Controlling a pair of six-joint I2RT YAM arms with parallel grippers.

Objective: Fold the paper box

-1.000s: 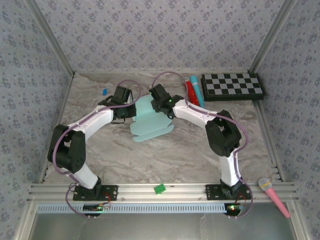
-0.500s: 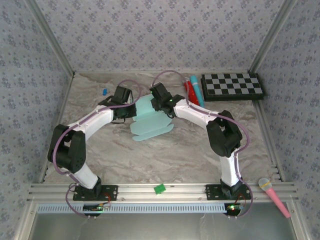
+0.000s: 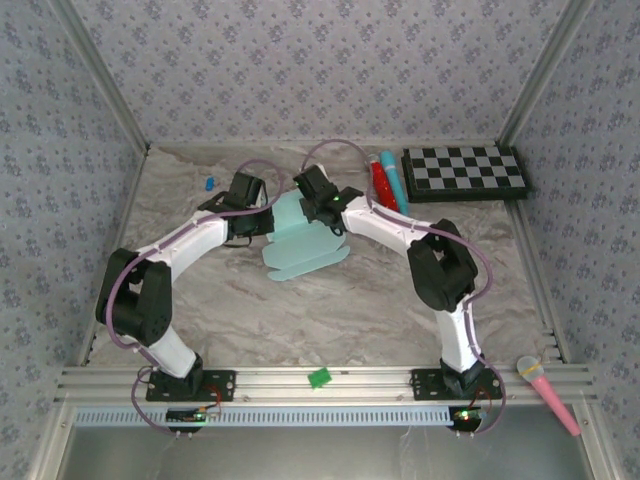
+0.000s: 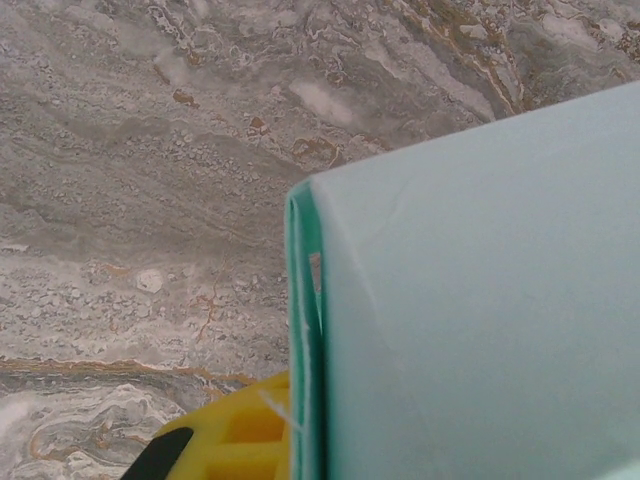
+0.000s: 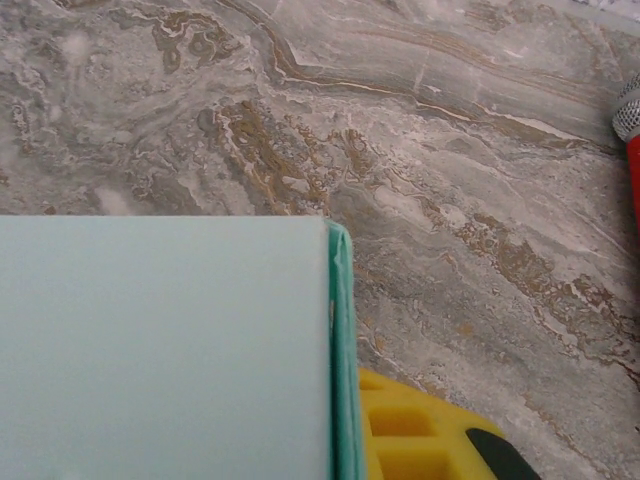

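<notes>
We judge the folding barely begun: left gripper (image 3: pixel 268 222) and right gripper (image 3: pixel 325 218) each pinch a doubled edge of the paper box (image 3: pixel 300 245); near flaps lie flat.

One camera looks down from the near edge of the tabletop (image 3: pixel 330 310); both wrist cameras hug the paper box (image 3: pixel 300 242), shared by all.

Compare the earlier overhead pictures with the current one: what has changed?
The right gripper shifted slightly left and away from the bases, pinching the paper box. The left gripper stayed clamped on the box, and the box itself barely moved.
</notes>
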